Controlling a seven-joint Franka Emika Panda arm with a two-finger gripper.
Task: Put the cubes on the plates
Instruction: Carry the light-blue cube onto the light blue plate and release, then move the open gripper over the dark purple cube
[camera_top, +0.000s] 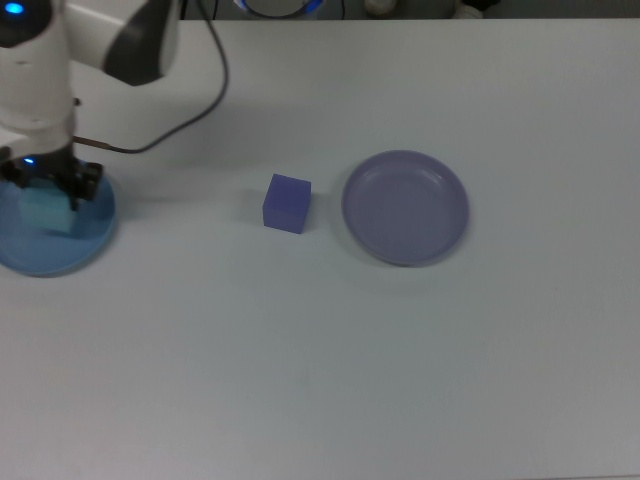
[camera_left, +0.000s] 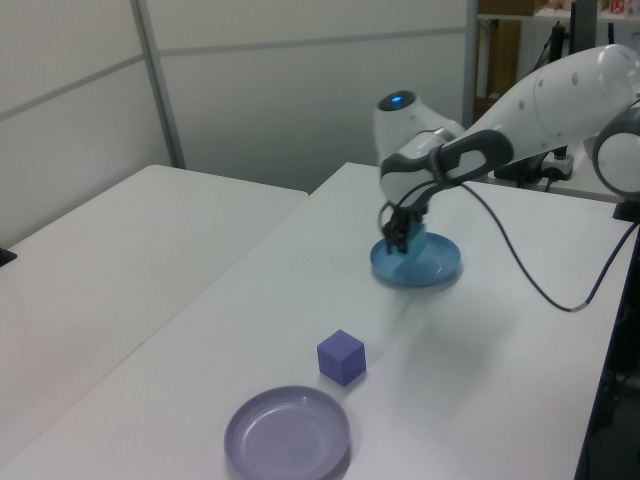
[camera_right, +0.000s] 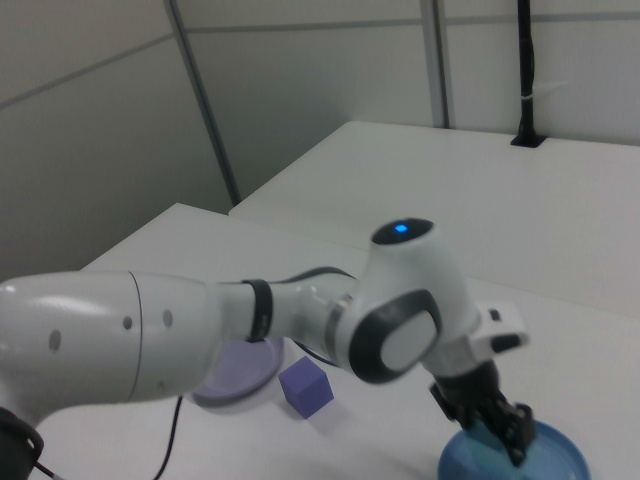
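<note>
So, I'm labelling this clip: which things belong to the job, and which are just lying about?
Job:
- cyan cube, in the tool
- blue plate
- purple cube
- lavender plate

Lying about:
- black cable
- neighbouring table

A plain white tabletop (camera_top: 330, 380) carries a purple cube (camera_top: 287, 203) near the middle, a lavender plate (camera_top: 406, 207) at its three o'clock, and a blue plate (camera_top: 55, 245) at nine in the top view.

We log the top view straight down over the table (camera_top: 420, 380), the left view and right view oblique from opposite ends, the right view nearest, all sharing the purple cube (camera_top: 287, 203) (camera_left: 341, 356) (camera_right: 305, 388).
</note>
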